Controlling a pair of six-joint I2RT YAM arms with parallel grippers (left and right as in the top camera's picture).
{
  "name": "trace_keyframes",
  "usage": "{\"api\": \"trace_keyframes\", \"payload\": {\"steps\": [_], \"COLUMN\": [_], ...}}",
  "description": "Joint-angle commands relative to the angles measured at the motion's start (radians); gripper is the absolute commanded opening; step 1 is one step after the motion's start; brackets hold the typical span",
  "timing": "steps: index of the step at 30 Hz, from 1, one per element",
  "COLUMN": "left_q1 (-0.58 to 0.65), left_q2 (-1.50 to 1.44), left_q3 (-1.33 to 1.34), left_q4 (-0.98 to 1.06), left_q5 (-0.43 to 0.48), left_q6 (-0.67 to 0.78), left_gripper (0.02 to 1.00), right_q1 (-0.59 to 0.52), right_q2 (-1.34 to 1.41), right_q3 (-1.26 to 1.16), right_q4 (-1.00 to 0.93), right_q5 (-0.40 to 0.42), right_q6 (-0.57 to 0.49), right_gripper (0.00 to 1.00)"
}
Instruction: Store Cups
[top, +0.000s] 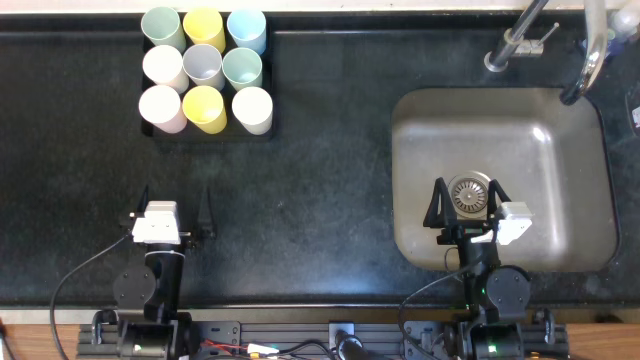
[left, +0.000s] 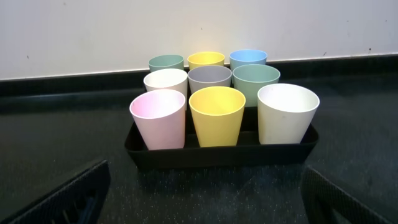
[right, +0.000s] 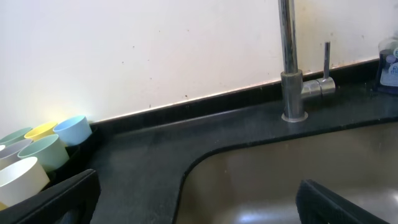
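Observation:
A black tray (top: 268, 128) (left: 217, 155) at the counter's back left holds several pastel cups (top: 204, 108) in a three-by-three block, all upright. The front row in the left wrist view is a pink cup (left: 159, 118), a yellow cup (left: 217, 116) and a white cup (left: 286, 113). My left gripper (top: 175, 208) (left: 202, 199) hangs open above the counter, short of the tray, with nothing between its fingers. My right gripper (top: 467, 200) (right: 199, 205) hangs open over the steel sink (top: 560, 130), empty. The cups' edge (right: 37, 152) also appears in the right wrist view.
A chrome faucet (top: 520, 35) (right: 291, 62) stands behind the sink, with a bottle (right: 388, 62) at the back right corner. The sink's drain (top: 469, 193) lies under my right gripper. Dark counter (top: 320, 200) stretches between tray and sink.

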Motion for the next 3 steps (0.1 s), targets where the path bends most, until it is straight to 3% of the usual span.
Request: {"api": "trace_keyframes", "payload": {"steps": [1,3], "left_q1": [-0.008,-0.008], "left_q2": [-0.008,-0.008], "left_q3": [-0.001,-0.001], "left_q4": [-0.003,-0.002], "left_q5": [-0.002,-0.002], "left_q6": [-0.01,-0.01], "left_gripper": [0.998,0.998], "right_q1": [-0.001,-0.001], "right_q2": [-0.009,-0.009], "right_q3": [-0.013,-0.014], "right_q4": [0.003,0.002], "right_q5": [-0.007,-0.007], "right_q6": [0.004,0.004], "right_gripper": [0.998,0.996]}}
